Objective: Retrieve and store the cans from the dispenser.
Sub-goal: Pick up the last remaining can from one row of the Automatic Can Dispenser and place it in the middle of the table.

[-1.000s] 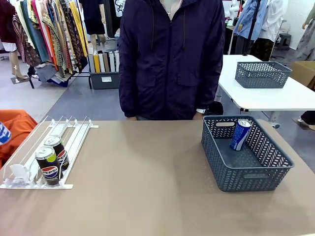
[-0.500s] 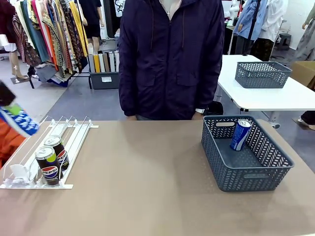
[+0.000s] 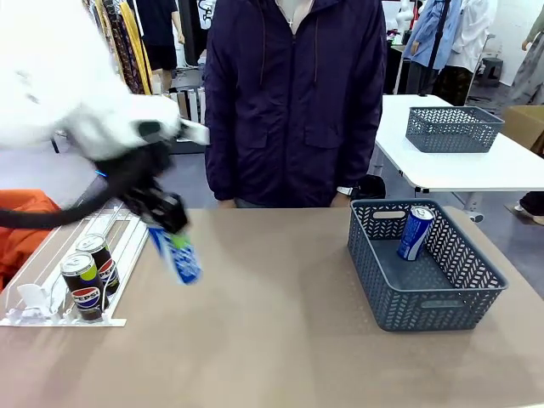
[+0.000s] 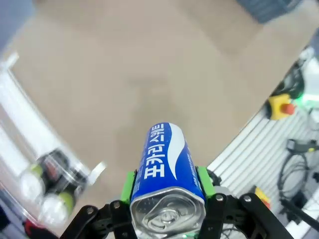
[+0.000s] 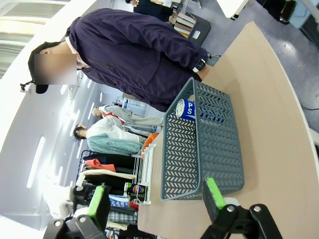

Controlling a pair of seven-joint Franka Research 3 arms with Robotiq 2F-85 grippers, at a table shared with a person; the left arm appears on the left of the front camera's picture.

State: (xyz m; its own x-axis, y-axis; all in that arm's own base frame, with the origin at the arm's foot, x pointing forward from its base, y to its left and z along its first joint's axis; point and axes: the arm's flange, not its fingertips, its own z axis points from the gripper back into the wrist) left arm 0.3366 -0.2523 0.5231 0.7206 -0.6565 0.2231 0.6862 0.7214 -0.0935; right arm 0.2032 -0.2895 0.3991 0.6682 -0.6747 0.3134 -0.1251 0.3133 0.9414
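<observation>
My left gripper (image 3: 168, 235) is shut on a blue-and-white can (image 3: 184, 260), held tilted in the air just right of the dispenser (image 3: 127, 246). In the left wrist view the green pads (image 4: 130, 185) squeeze this can (image 4: 167, 164) on both sides, silver top toward the camera. Two black Pepsi cans (image 3: 83, 284) stand in the dispenser's near end. Another blue can (image 3: 416, 232) leans inside the dark grey basket (image 3: 399, 310) at the right. My right gripper (image 5: 155, 196) is open with nothing between its fingers, and it looks at that basket (image 5: 209, 149) from the side.
A person in a dark jacket (image 3: 293, 102) stands at the far edge of the table. A second grey basket (image 3: 453, 127) sits on a white table behind. The tan tabletop (image 3: 263, 323) between dispenser and basket is bare.
My left arm has swung in from the left edge, carrying the blue can rightward past the dispenser and over the table. Nothing else has moved.
</observation>
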